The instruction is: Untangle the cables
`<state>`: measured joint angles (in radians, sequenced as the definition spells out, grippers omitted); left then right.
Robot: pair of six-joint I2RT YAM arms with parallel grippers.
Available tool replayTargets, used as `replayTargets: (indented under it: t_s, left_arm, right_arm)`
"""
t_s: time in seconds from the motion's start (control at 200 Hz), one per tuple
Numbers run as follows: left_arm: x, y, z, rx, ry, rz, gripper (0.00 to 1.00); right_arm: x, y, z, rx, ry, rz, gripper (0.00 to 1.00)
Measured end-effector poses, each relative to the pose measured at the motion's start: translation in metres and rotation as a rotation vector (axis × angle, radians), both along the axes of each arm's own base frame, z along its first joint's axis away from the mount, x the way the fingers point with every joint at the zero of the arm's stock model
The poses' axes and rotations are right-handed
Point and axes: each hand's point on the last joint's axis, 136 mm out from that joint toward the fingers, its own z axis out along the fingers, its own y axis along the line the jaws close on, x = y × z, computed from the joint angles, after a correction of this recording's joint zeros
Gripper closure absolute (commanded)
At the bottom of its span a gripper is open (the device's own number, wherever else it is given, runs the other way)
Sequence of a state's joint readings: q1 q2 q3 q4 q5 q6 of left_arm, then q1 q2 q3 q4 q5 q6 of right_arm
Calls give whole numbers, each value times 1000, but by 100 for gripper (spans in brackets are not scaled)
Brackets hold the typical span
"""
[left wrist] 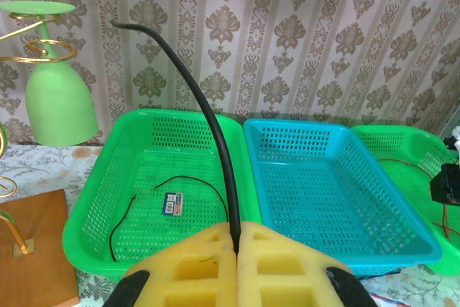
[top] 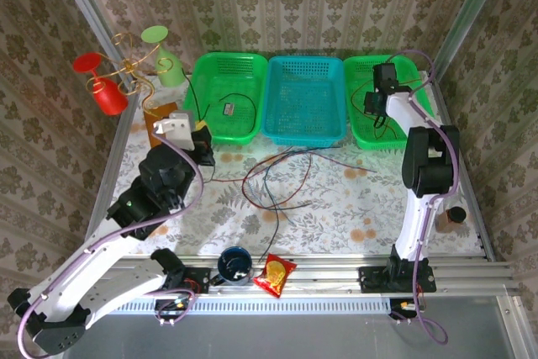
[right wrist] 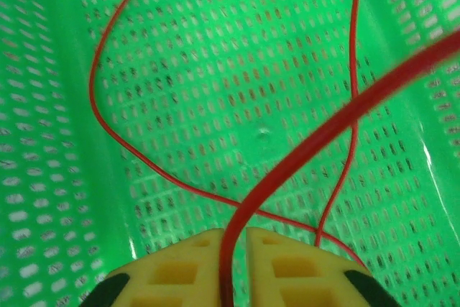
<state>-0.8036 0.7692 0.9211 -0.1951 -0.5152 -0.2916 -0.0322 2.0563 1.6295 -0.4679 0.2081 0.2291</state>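
L gripper [left wrist: 237, 239], bottom centre of left wrist view, has pads pressed together on a black cable [left wrist: 208, 116] arching to upper left; its lower run is hidden behind the pads. R gripper [right wrist: 235, 246] is releasing a red cable [right wrist: 323, 136], blurred near the lens, above the green basket [right wrist: 215, 70] floor. Loose cables [top: 269, 187] tangle mid-frame on the table [top: 378, 208] in top view, strands hard to separate.

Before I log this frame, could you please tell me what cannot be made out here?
- Left wrist view: the black cable below where the left gripper pinches it, hidden by the pads.
- Right wrist view: the red cable in the right gripper is blurred near the lens and cut off by the right edge.
- Top view: which loose cables cross over which; too thin.
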Motion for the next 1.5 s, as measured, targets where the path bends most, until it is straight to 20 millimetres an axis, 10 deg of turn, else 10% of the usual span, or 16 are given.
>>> replayTargets:
  t_s: [0.195, 0.585, 1.185, 1.5]
  left_arm:
    - [5, -8, 19, 9, -23, -15, 100]
    - [34, -28, 79, 37, -88, -41, 100]
    - [87, -46, 158, 104, -189, -66, 100]
    - [168, -39, 166, 196, -205, 10, 100]
  right_arm:
    - [-16, -10, 7, 29, 44, -40, 0]
    - [-39, -12, 129, 4, -175, -32, 0]
    - [-73, 14, 196, 181, -275, 62, 0]
    - [-102, 23, 196, 239, -296, 56, 0]
